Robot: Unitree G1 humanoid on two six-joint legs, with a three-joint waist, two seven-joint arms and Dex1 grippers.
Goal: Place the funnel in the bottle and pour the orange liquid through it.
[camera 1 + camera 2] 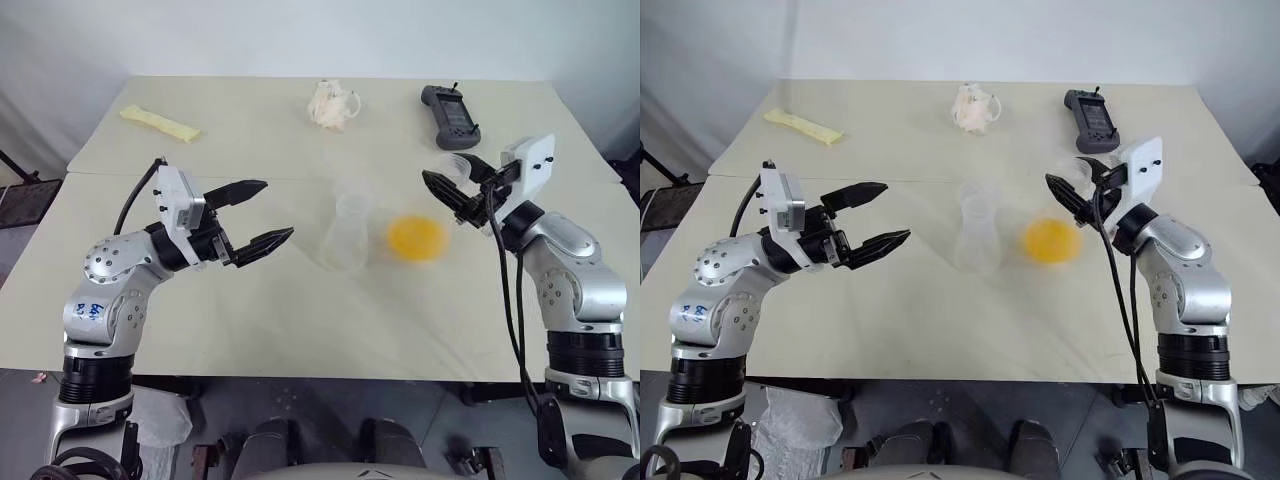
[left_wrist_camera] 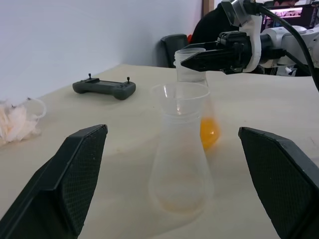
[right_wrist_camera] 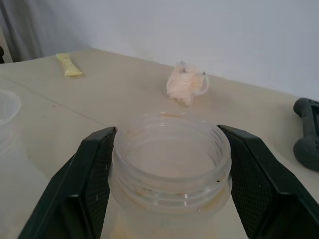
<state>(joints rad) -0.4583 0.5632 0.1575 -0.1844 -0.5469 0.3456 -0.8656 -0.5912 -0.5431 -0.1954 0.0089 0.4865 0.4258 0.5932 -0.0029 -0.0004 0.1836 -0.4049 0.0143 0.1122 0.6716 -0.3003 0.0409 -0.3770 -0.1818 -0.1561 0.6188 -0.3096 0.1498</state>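
Observation:
The clear flask-shaped bottle (image 1: 345,240) stands upright at the table's middle. The transparent funnel (image 2: 179,99) sits in its neck. A faint orange trace (image 2: 177,201) lies at the bottle's bottom. Just right of the bottle, the orange liquid (image 1: 417,238) rests in the bottom of a second clear bottle. My right gripper (image 1: 447,180) is above and right of it, shut on the threaded neck of that second bottle. My left gripper (image 1: 278,210) hovers left of the bottle, open, holding nothing.
At the back of the table lie a black handheld controller (image 1: 450,115), a crumpled white tissue (image 1: 332,104) and a yellow strip (image 1: 160,122). A seam (image 1: 300,180) between two tabletops runs just behind the bottle.

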